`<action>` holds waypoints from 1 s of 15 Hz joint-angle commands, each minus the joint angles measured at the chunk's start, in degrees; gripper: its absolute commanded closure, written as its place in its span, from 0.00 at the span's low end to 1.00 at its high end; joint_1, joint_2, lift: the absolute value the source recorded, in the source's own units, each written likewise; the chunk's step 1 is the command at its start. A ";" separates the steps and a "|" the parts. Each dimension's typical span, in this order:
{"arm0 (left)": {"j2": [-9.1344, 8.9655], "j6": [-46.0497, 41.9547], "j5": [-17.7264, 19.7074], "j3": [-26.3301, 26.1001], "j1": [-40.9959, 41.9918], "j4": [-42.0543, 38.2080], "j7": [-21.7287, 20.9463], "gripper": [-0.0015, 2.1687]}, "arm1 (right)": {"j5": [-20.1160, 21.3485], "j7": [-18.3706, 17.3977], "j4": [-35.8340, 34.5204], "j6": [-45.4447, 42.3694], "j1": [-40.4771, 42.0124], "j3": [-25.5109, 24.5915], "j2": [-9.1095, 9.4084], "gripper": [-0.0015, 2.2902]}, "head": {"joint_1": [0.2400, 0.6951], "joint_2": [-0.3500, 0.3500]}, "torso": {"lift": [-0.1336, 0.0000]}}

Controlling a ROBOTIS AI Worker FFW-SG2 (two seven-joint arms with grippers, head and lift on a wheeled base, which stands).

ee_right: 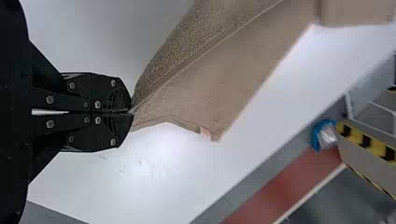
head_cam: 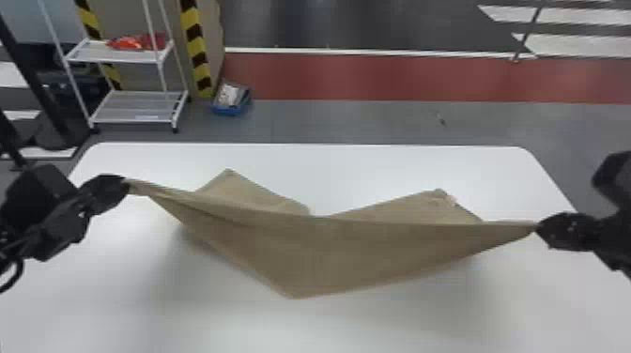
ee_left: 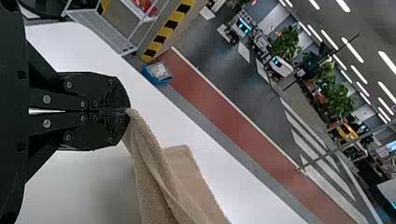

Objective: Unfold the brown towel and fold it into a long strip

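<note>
The near point of the brown cloth towel (head_cam: 338, 253) sags toward the white flat surface (head_cam: 141, 305) at lower centre of the head view; lowered like that, it could tuck under and leave a lump. Farther up the frame, the towel is stretched between the two black pincers, each pressed together on a gathered corner. These look like fingertip holds, so a harder pull could slip one free. The left pincer (head_cam: 126, 184) sits higher in the frame than the right pincer (head_cam: 539, 227) — a mismatch that may set the fold down skewed. Beyond, two far flaps splay with a notch between; dragging could crease them.

The left black jointed arm (head_cam: 47, 213) slants up from the left edge — the right black jointed arm (head_cam: 610, 232) enters at the right edge, both spread wide.
</note>
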 commanded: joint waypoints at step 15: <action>-3.34 18.55 -12.64 -12.42 -35.34 17.07 9.50 0.99 | -1.60 -21.53 31.85 18.58 -45.61 15.89 6.62 0.99 | 0.53 0.45 | 0.15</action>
